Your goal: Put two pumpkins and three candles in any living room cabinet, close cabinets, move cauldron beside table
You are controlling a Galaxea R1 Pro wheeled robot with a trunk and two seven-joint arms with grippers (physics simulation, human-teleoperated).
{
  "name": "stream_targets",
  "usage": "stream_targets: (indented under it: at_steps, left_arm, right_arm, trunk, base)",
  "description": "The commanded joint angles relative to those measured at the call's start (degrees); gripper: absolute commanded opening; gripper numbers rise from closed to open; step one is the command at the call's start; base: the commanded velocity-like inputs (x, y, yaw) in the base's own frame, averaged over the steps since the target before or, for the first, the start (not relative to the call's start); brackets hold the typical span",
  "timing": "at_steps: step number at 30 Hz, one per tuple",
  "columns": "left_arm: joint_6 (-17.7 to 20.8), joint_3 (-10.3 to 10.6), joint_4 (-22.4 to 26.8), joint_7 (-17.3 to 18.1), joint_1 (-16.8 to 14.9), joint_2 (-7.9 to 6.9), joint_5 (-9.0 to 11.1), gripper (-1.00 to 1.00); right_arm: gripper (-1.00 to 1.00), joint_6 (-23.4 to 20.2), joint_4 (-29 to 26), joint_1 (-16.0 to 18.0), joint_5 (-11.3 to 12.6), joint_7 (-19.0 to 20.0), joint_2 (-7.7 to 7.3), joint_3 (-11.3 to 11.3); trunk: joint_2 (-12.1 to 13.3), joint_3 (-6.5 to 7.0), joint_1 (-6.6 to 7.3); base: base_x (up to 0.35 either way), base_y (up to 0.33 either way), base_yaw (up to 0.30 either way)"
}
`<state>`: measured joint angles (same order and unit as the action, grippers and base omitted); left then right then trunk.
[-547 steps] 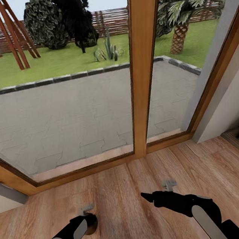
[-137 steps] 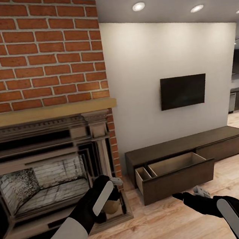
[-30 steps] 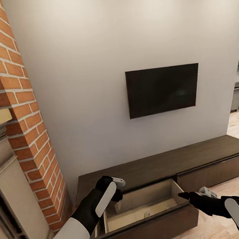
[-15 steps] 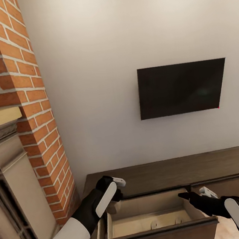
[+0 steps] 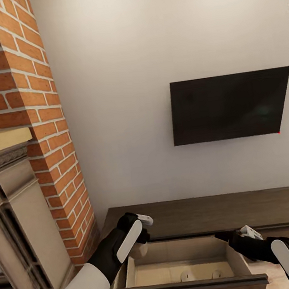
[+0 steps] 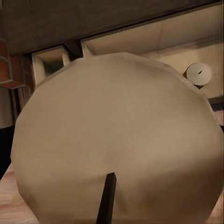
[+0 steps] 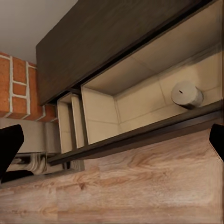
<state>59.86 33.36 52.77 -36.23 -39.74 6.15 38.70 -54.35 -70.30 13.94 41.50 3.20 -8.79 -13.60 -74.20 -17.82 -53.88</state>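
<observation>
Fingers of the left gripper (image 5: 139, 230), seen from the head, clamp a candle (image 5: 140, 250) at the open cabinet (image 5: 182, 217) drawer's ten o'clock corner. Left wrist: that candle (image 6: 116, 144) looks stiff, light, best held round its sides. Right wrist: the right gripper's (image 7: 112, 144) fingers stand apart over a stored candle (image 7: 186, 94).

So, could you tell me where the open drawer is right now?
In the head view the open drawer juts from the cabinet below the TV, between both grippers, candles inside.

Left gripper (image 5: 140, 237) clamps something pale; right gripper (image 7: 112, 140) spread wide.
</observation>
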Motion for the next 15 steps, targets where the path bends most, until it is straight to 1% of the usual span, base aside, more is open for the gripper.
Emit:
stream_targets:
  at_steps: [1,4,8,11,15]
  left_arm:
    - [0.1,0.1,0.0,-0.6,-0.1,0.00,0.4,-1.00]
    - [0.1,0.1,0.0,-0.6,-0.1,0.00,0.4,-1.00]
    - [0.1,0.1,0.0,-0.6,-0.1,0.00,0.4,-1.00]
    - [0.1,0.1,0.0,-0.6,-0.1,0.00,0.4,-1.00]
    - [0.1,0.1,0.0,-0.6,-0.1,0.00,0.5,-1.00]
  right_arm:
    - [1.00,-0.3,0.0,0.0,-0.3,0.3,0.00,0.0]
    - [1.00,-0.3,0.0,0.0,-0.3,0.3,0.00,0.2]
    - [1.00,-0.3,0.0,0.0,-0.3,0.3,0.00,0.2]
    - [1.00,-0.2,-0.1,0.0,-0.3,0.4,0.00,0.1]
    - [1.00,-0.2,-0.5,0.0,-0.3,0.4,0.04,0.2]
  trunk:
    - [0.0,-0.07,-0.01]
    - [0.0,-0.07,-0.01]
    - [0.0,-0.07,-0.01]
    - [0.0,-0.07,-0.01]
    - [0.0,-0.07,-0.01]
  base:
    - [0.100,-0.252,0.015]
    - [0.142,-0.197,0.011]
    - [0.195,-0.115,0.080]
    - [0.115,-0.050,0.037]
    - [0.039,-0.017,0.012]
